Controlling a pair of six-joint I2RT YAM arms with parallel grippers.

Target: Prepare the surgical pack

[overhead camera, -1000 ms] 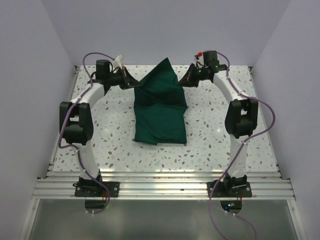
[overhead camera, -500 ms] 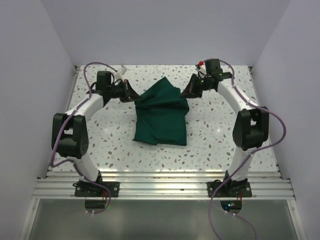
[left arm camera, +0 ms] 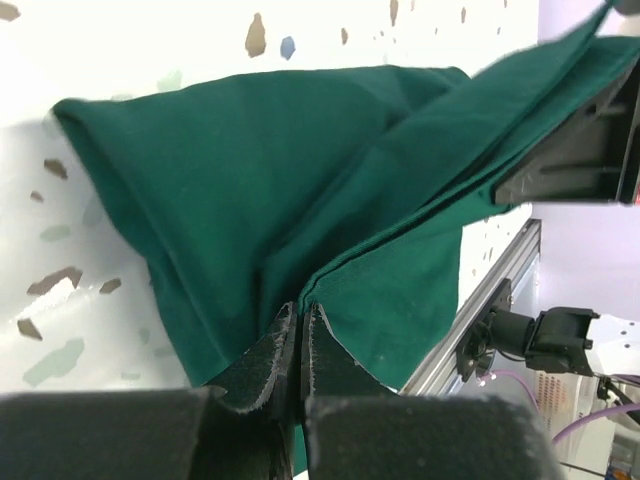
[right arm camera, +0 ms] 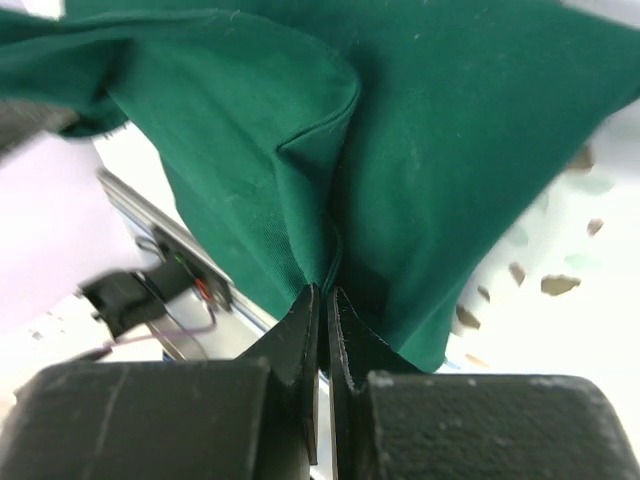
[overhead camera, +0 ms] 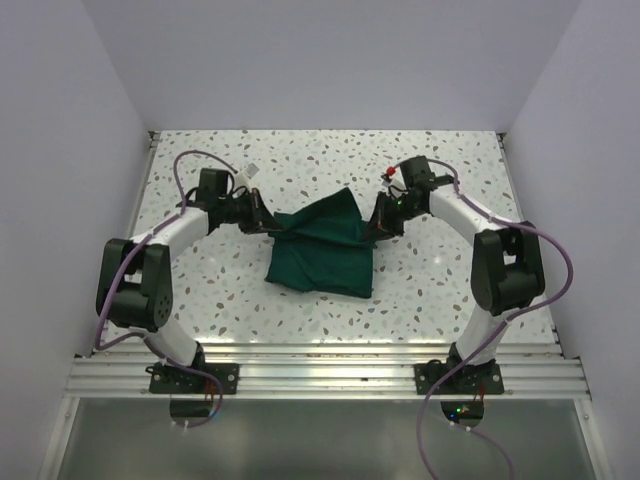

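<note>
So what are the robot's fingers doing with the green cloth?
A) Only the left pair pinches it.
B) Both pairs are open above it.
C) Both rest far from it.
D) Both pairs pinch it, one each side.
D: the left arm's fingers and the right arm's fingers are each shut on an edge of the green cloth.
</note>
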